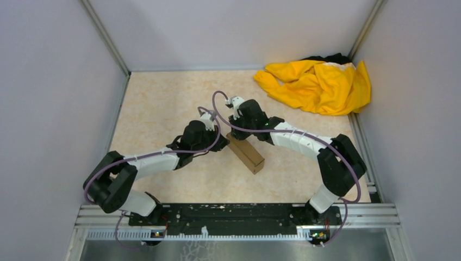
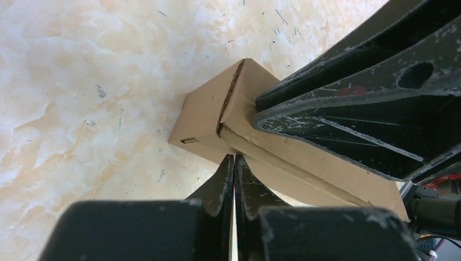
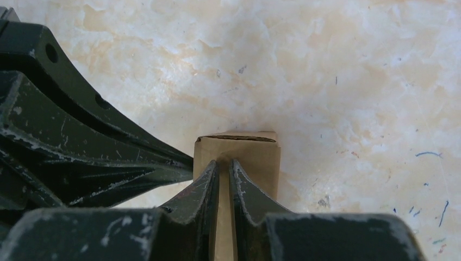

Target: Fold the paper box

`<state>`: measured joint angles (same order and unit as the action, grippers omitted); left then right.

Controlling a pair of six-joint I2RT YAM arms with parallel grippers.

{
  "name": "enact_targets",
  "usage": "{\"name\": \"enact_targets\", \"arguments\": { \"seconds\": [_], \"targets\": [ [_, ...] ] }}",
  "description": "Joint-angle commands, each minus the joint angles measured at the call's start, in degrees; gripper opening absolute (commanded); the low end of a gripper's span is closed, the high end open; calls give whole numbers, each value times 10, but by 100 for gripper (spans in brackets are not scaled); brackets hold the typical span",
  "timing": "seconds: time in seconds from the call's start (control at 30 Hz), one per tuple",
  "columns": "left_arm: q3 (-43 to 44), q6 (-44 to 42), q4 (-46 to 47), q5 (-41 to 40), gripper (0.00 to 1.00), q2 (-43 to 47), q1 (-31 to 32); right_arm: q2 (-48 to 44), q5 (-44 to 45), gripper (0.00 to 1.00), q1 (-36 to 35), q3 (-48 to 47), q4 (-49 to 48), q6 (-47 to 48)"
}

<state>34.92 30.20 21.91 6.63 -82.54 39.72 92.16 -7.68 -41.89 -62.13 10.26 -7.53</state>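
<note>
The paper box [image 1: 248, 154] is a small brown cardboard carton lying in the middle of the table, its long side running from far left to near right. My left gripper [image 2: 234, 157] is shut, its tips against the near side wall of the paper box [image 2: 204, 111] close to its end. My right gripper [image 3: 224, 162] rests from above on the top of the paper box [image 3: 258, 155], near its far end. Its jaws stand almost together with only a thin slit and nothing between them. The right fingers [image 2: 348, 109] cover most of the carton's top in the left wrist view.
A crumpled yellow cloth [image 1: 321, 84] lies in the back right corner with something dark behind it. Grey walls close the table on the left, back and right. A metal rail [image 1: 239, 215] with both arm bases runs along the near edge.
</note>
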Motion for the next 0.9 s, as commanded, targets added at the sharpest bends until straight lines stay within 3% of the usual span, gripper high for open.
{"name": "enact_targets", "arguments": {
  "seconds": [0.0, 0.27, 0.53, 0.87],
  "targets": [
    [2, 1, 20, 8, 4, 13, 3, -33, 13, 13, -9, -8, 94, 3],
    [-6, 0, 2, 2, 5, 52, 3, -110, 37, 17, -8, -63, 178, 14],
    [17, 12, -36, 18, 6, 89, 8, -210, 26, 18, -9, 27, 240, -21],
    [97, -4, -62, 35, 7, 38, 23, -305, 14, 17, -11, 76, 286, -56]
  ]
}}
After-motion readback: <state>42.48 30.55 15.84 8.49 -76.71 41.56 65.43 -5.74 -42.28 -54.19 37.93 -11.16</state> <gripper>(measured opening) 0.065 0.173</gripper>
